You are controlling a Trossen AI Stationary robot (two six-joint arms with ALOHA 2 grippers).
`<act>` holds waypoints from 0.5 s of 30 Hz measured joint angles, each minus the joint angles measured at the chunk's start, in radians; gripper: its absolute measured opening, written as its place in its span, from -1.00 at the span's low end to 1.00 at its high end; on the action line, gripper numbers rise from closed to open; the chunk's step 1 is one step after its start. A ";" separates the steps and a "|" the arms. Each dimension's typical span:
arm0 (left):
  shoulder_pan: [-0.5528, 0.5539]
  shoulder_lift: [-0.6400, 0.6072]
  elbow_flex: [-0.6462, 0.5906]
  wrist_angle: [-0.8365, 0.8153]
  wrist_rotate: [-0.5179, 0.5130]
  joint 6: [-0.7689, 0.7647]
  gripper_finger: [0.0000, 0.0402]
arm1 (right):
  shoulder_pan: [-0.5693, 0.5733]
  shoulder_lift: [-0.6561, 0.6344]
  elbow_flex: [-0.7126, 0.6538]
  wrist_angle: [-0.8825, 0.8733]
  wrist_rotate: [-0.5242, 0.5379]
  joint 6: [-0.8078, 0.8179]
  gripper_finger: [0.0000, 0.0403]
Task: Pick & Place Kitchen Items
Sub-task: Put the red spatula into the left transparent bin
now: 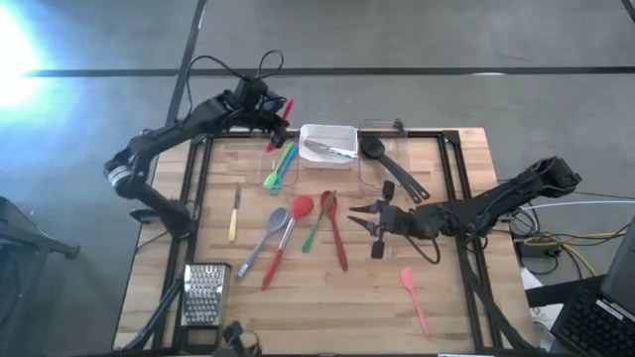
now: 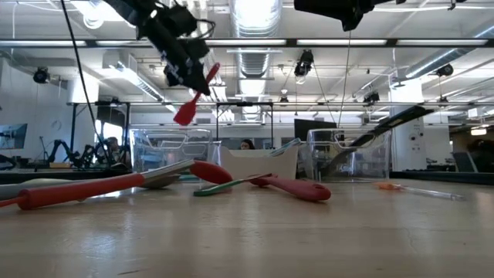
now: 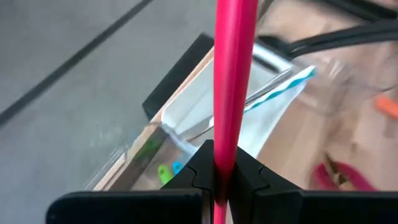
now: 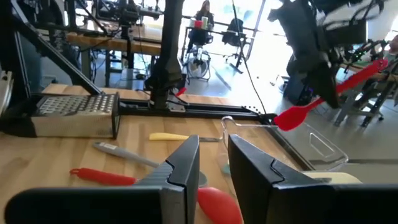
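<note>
The left gripper [image 1: 275, 113] is clamped shut on the handle of a red silicone spatula [image 2: 194, 99], which is held in the air with its blade hanging below the fingers. Directly beneath it a clear plastic bin [image 1: 282, 159] is seen, already holding green and blue utensils [image 1: 279, 169]; one of each is seen. The coming move is judged to turn on this vertical line-up: the spatula's long axis slants downward toward the bin, so little more than a lowering and a release should be called for.

The right gripper [image 1: 360, 217] is held well above the wood with its fingers a narrow gap apart and nothing between them. Just ahead of its fingertips a dark red long-handled utensil [image 1: 338, 236] lies, its long axis crosswise to the gripper's reach. This arm is by far the nearer to the loose items.

Six slim utensils are counted loose on the wooden table [image 1: 298, 317]: the dark red one, a green-handled one [image 1: 315, 230] touching it, a red spoon [image 1: 289, 230], a grey spoon [image 1: 264, 238], a yellow-handled one [image 1: 234, 216] farthest ahead of the right gripper, and a pink spatula [image 1: 416, 299] off to its side. One white tray [image 1: 327, 130] holds metal cutlery [image 1: 330, 150]. A second clear bin [image 1: 387, 127] holds black slotted spoons [image 1: 389, 167], apparently two. One flat metal grater [image 1: 202, 295] is seen.
</note>
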 joint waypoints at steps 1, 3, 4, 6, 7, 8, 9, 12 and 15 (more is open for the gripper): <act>0.007 0.017 0.000 0.000 0.001 0.008 -0.90 | -0.001 0.000 0.000 -0.004 0.000 0.000 -0.62; 0.022 0.053 0.001 -0.018 0.003 0.017 -0.90 | -0.001 0.000 0.000 -0.013 0.000 0.000 -0.63; 0.027 0.072 0.003 -0.030 0.003 0.018 -0.90 | -0.001 0.000 0.000 -0.016 0.000 0.000 -0.64; 0.034 0.107 0.007 -0.052 0.003 0.019 -0.90 | -0.003 0.000 0.000 -0.017 0.000 -0.003 -0.64; 0.036 0.122 0.009 -0.064 0.003 0.019 -0.90 | -0.003 0.000 0.000 -0.017 0.000 -0.003 -0.64; 0.037 0.137 0.011 -0.073 0.003 0.019 -0.90 | -0.004 0.000 0.000 -0.017 0.000 -0.003 -0.64; 0.037 0.154 0.015 -0.079 0.003 0.019 -0.90 | -0.006 0.000 0.000 -0.018 0.000 -0.003 -0.64; 0.036 0.204 0.025 -0.115 0.003 0.018 -0.90 | -0.008 0.000 0.000 -0.021 0.000 0.000 -0.61; 0.036 0.245 0.042 -0.150 0.004 0.003 -0.90 | -0.008 0.000 0.000 -0.039 0.000 0.017 -0.59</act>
